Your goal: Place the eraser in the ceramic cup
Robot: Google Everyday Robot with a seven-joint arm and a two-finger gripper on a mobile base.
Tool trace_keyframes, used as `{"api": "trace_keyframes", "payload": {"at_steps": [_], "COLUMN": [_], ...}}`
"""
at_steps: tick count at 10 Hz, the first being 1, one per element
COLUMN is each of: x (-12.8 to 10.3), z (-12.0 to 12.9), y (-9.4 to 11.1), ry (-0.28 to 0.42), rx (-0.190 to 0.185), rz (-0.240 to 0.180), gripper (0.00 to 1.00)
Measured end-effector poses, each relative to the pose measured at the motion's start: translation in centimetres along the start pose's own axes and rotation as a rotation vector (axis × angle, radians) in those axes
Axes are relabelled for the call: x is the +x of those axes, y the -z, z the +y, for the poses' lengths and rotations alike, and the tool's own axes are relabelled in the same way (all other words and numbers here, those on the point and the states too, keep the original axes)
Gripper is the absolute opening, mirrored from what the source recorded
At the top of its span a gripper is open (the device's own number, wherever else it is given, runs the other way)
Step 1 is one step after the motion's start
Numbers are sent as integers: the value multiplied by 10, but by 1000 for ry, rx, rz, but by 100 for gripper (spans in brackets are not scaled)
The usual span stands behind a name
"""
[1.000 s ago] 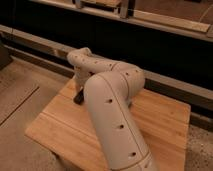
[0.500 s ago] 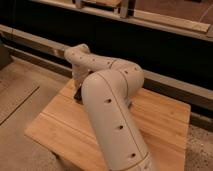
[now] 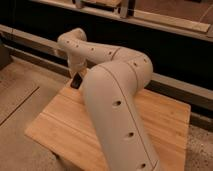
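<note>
Where the thick cream-coloured robot arm point(image 3: 115, 95) narrows to its wrist at the far left corner of the bench, the dark end effector point(image 3: 76, 81) points downward high above the wood with its two fingers drawn fully together. It shows only as one small dark shape under the pale wrist, so whether anything is pinched between the fingers cannot be told. The eraser cannot be picked out apart from that dark shape, and the ceramic cup cannot be made out either, since the arm covers a broad strip of the bench top. From the wrist the arm rises to a rounded elbow, bends back to the right through a second bulky joint, then drops as a wide, smooth segment dotted with small dark holes toward the bottom edge of the view. Beneath it lies the light wooden slatted bench point(image 3: 55, 127), its planks running left to right, bare on the near left side and on the right. Around the bench is a speckled grey floor point(image 3: 22, 90). Behind it a pale grey band point(image 3: 185, 86) runs along the foot of a dark wall point(image 3: 165, 50), with a wooden ledge point(image 3: 170, 21) above.
</note>
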Motion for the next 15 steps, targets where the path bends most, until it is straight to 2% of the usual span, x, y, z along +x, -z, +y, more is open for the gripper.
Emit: {"api": "trace_keyframes", "payload": {"at_steps": [2,5,7,11,14,15], "x": [-13,-27,-33,-47,-56,-57], "z": [-30,-86,-129,-213,-258,-264], "y": [27,50,54,55,55,56], "ry": [-47,-131,-198,-346,-434,-448], "rx": [8,40,69,119,129,126], "rz": [-55,-101,-104,-83,-65,-60], "gripper": [0,0,0,0,0,0]}}
